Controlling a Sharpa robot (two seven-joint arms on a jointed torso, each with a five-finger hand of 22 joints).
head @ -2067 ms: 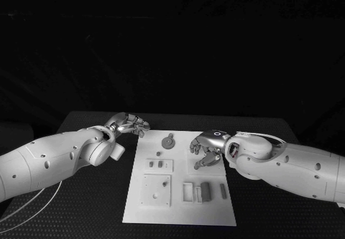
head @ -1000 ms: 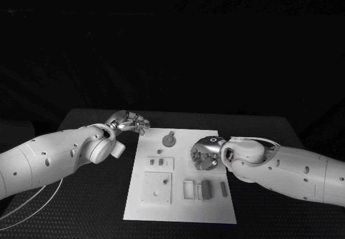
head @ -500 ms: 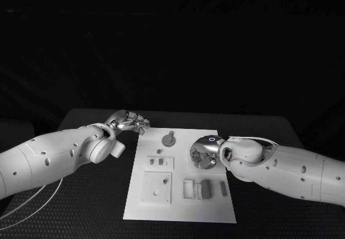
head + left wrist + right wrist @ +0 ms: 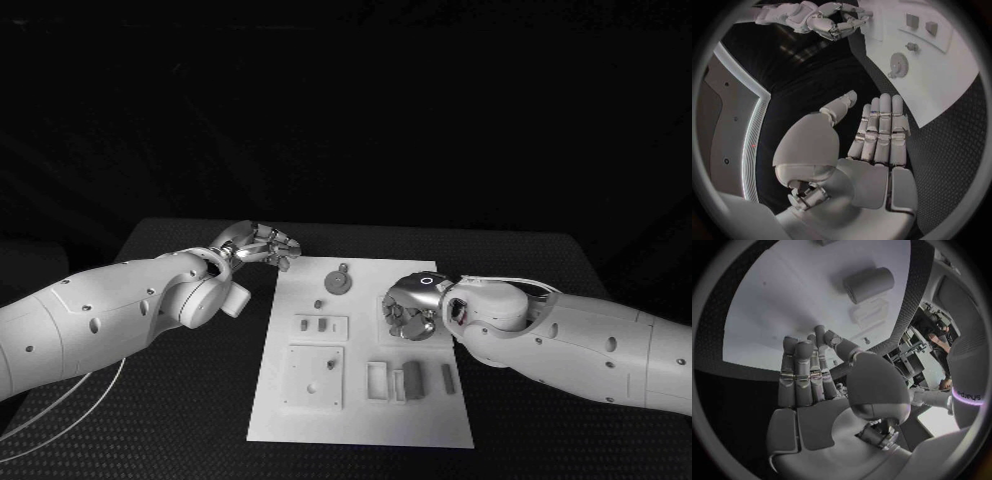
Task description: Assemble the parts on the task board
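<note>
You have one white task board point(image 4: 361, 400) lying in the middle of the black desk point(image 4: 534, 250), running from its near edge toward the far edge. On the board you can count one round gear point(image 4: 338, 282) at the far end, two small pegs point(image 4: 320, 324) in a raised plate mid-board, and two hollow boxes, a thick cylinder and a thin bar nearer you. Your left hand point(image 4: 260, 246) hovers off the board's far left corner, fingers straight and together, holding nothing. Your right hand point(image 4: 408, 310) hangs over the board's right edge, fingers also together, most likely holding something.
</note>
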